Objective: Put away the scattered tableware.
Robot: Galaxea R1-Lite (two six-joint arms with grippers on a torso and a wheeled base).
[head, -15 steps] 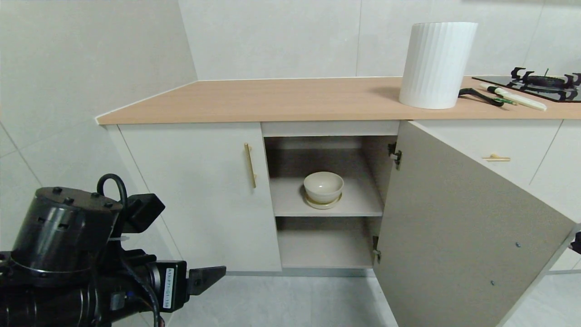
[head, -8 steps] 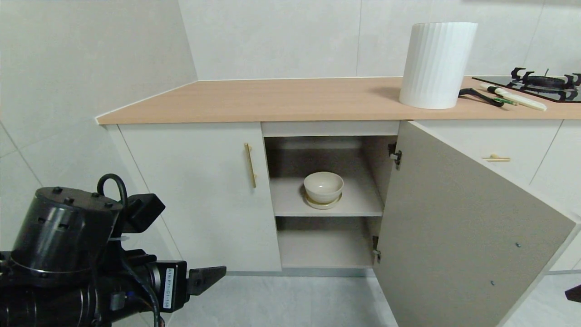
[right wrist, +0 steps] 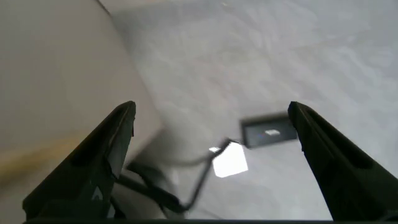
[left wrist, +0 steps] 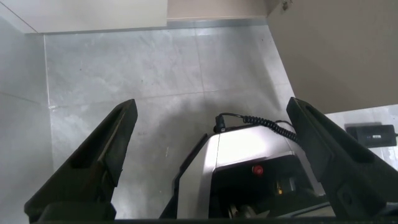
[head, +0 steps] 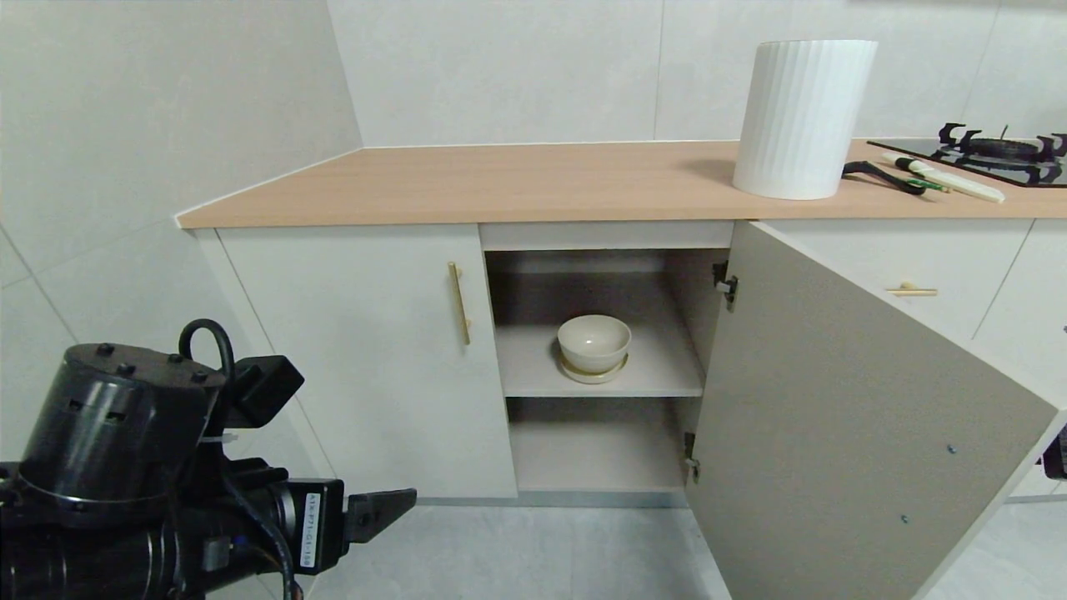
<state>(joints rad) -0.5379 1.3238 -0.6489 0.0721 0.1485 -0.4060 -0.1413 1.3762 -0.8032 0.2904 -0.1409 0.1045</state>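
Cream round bowl (head: 593,342) on cab. shelf (head: 533,367)

Kitchen: countertop (head: 517,183), cabinets (head: 367,358), stove (head: 1000,154).

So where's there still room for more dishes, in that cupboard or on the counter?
The lower shelf is bare wall to wall. On the upper shelf, strips lie free either side of the bowl on its saucer. The counter is open from the corner to the white canister; past it, utensils and the hob crowd it.
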